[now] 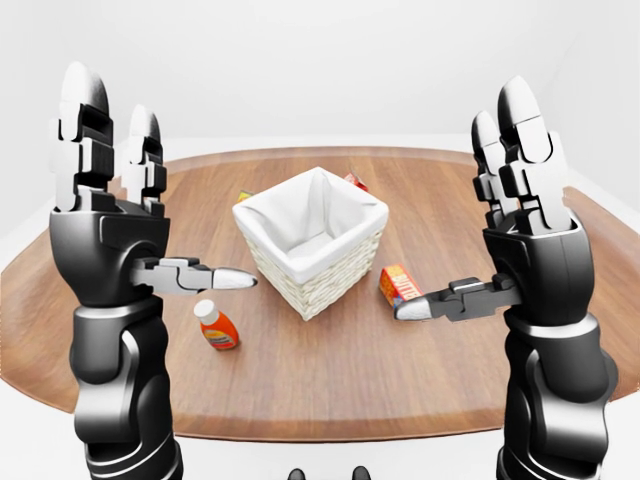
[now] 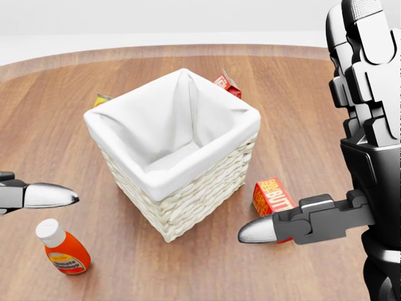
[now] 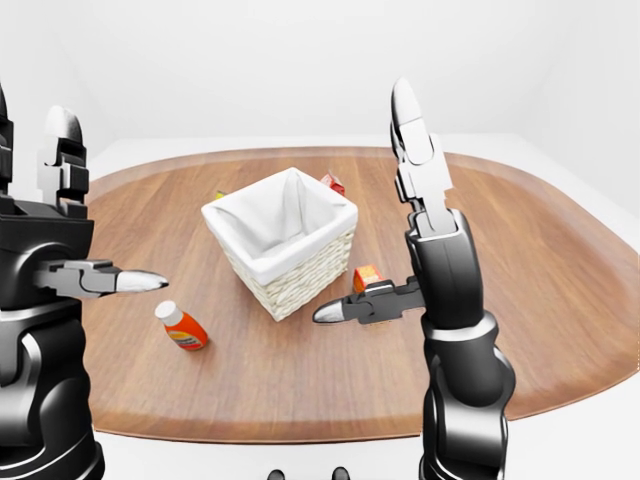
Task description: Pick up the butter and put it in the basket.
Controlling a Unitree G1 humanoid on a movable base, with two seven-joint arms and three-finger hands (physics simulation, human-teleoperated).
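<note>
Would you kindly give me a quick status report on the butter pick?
Both hands open, raised, holding nothing. Butter on the table right of the basket, behind the right hand's thumb tip. Ketchup bottle left, clear of the path.

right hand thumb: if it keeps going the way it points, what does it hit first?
Likely the basket. The right hand thumb points toward the view's left, above the butter; the wicker wall is next in that line. Depth is unclear, so it may pass short.

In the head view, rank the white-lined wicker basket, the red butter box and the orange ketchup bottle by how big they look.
Largest to smallest:
1. White-lined wicker basket, by far.
2 and 3. Orange ketchup bottle and red butter box look alike; the right hand's thumb covers part of the box, so no ranking.
</note>
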